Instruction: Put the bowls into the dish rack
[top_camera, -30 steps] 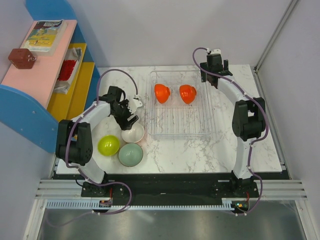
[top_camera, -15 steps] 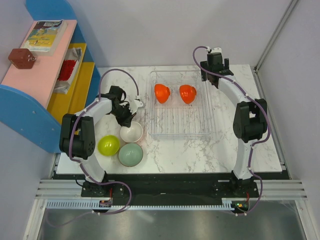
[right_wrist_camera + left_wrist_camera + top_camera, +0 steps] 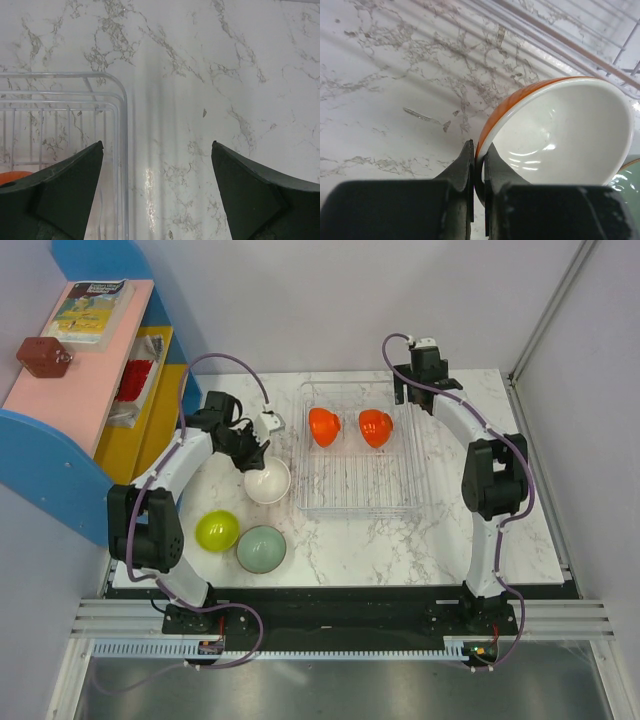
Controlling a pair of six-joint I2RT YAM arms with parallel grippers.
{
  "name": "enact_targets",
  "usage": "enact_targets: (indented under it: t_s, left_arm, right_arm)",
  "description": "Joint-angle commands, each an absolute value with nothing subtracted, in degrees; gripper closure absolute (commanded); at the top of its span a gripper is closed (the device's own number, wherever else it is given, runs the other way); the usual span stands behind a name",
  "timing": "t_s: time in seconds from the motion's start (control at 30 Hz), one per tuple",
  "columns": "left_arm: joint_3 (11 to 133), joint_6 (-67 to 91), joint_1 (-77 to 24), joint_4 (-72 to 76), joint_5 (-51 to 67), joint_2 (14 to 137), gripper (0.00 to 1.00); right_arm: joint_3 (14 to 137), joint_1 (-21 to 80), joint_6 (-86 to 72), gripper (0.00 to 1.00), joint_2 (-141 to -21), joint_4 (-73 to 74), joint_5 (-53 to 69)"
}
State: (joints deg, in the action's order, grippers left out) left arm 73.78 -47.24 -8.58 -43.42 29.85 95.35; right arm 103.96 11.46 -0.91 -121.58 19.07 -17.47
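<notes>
My left gripper [image 3: 253,453] [image 3: 479,150] is shut on the far left rim of a bowl [image 3: 268,483] [image 3: 555,130], red-orange outside and white inside, tilted just left of the dish rack [image 3: 412,495] [image 3: 600,55]. Two red-orange bowls [image 3: 323,426] [image 3: 376,427] stand on edge at the rack's far end. A lime-yellow bowl [image 3: 217,530] and a pale grey-green bowl [image 3: 261,549] [image 3: 627,177] sit on the table near the front left. My right gripper [image 3: 420,390] [image 3: 157,145] hangs open over bare marble beside the rack's far right corner [image 3: 114,100], holding nothing.
A blue, pink and yellow shelf unit [image 3: 95,400] stands along the left edge with a book [image 3: 88,308] and a brown block [image 3: 43,356] on top. White walls close the back and right sides. The marble table [image 3: 450,540] ends near the arm bases.
My left gripper shut on the white-inside bowl's rim, then carried it a little away from the front edge, tilting it. The right gripper stayed open and shifted only slightly.
</notes>
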Motion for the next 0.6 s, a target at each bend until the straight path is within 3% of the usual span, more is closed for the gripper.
enact_targets:
  t_s: [0.0,0.57]
  left_arm:
    - [77.3,-43.4,-8.3,-42.8,35.3,91.1,0.98]
    - [77.5,-41.1,-8.3,-42.7,37.3,89.6,0.98]
  right_arm:
    - [106.5,11.6,-1.8,0.04,-121.9,19.2,-12.9]
    - [107.7,11.5,-8.3,0.04,-124.5,18.3,3.7]
